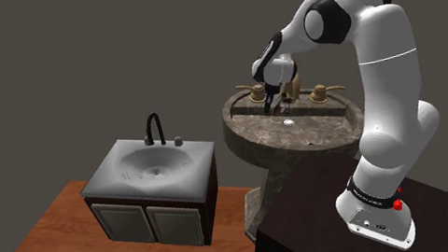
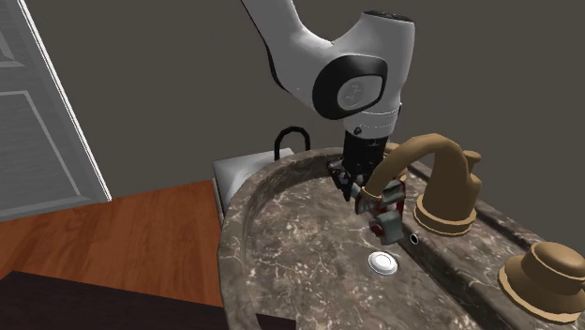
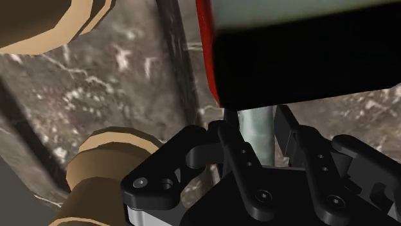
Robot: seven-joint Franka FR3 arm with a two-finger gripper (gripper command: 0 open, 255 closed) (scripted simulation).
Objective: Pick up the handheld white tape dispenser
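Most of the task looks done: the jaws clasp the red-and-grey tape dispenser (image 2: 386, 214), holding it just above the marble sink (image 2: 281, 253) near its back edge, under the brass faucet (image 2: 424, 153); only lifting clear remains.

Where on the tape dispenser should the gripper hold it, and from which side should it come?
Take the narrow grey stem of the tape dispenser, coming from above, beside the brown faucet spout. The stem is slim enough to fit between the fingers; the black, red-edged body looks too wide. The gripper seems to clasp it there.
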